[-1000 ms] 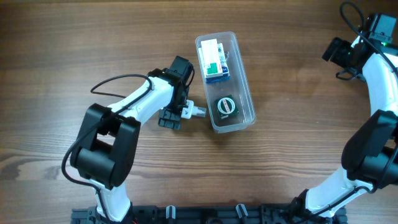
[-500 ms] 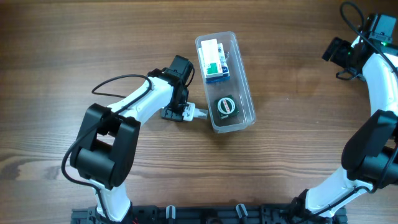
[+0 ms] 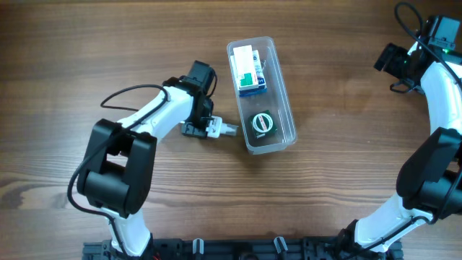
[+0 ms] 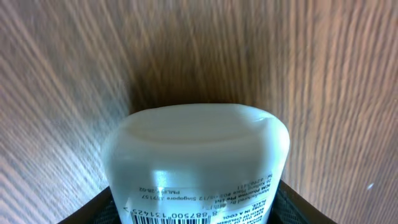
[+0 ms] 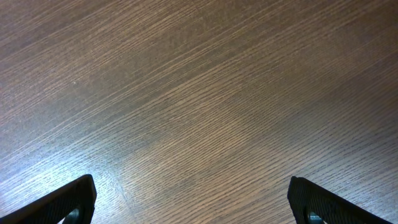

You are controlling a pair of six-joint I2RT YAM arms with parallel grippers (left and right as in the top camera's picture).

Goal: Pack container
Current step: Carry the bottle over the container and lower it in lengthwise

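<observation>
Left jaws: clenched on a white bottle [image 4: 196, 149], with dark fingers [image 4: 295, 208] pressing in on both sides and the barcode label facing the wrist camera.
White bottle: its narrow clear cap points right, straight at the container, just beside the left wall of the tub's near half. Whether it touches that wall is too close to call. Whether it rests on the wood or hangs just above it, cannot tell.
Right jaws: released and spread wide, 2 fingertips [image 5: 71, 199] sitting at the bottom corners of the wrist view with only bare wood between them.
Container [image 3: 281, 101]: a clear tub in mid-table, a touch far of centre. Its long side runs far to near, with the near end swung slightly right.
Inside the tub: 3 things. 2 printed boxes [image 3: 247, 71] in white, green and blue sit in the far half, and a square dark green box with a white ring sits in the near half. The far 2 lie apart from the near one.
Left arm [image 3: 155, 115]: comes up from the near-left edge and bends right toward the tub.
Right arm [image 3: 437, 94]: over at the far right, well apart from the tub.
Table [image 3: 346, 188]: dark wood grain all round.
</observation>
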